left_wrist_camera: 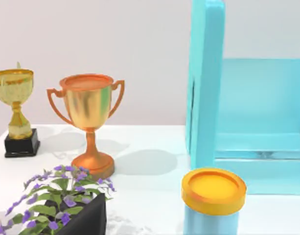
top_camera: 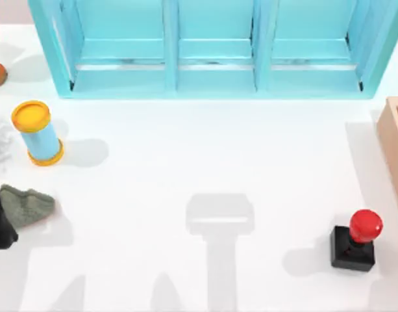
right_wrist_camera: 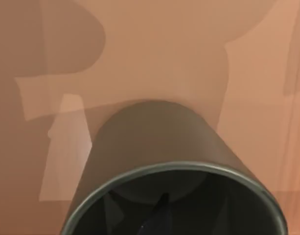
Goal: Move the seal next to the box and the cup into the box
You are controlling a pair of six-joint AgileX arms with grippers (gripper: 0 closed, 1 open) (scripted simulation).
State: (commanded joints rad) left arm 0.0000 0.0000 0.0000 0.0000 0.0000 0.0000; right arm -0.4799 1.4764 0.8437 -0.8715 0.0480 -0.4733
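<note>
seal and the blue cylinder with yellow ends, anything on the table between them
Nothing. In the top view the stretch of white table between the seal and the blue cylinder is bare, carrying only grey shadows.

Table centre is bare white surface (top_camera: 205,162), open from the shelf unit (top_camera: 215,49) along the back edge down to the front edge. Left side crowded: blue cylinder (top_camera: 39,133) with yellow ends, upright; a grey-green lump (top_camera: 26,205) near it; two trophies, copper (left_wrist_camera: 88,122) and gold (left_wrist_camera: 15,112); a flowering plant (left_wrist_camera: 61,203) close by. Right side: box (top_camera: 395,146) at the table edge, seal (top_camera: 356,240) just beside its near wall, apart from it. Cup (right_wrist_camera: 159,161) close over the reddish-brown box floor (right_wrist_camera: 164,58).
</note>
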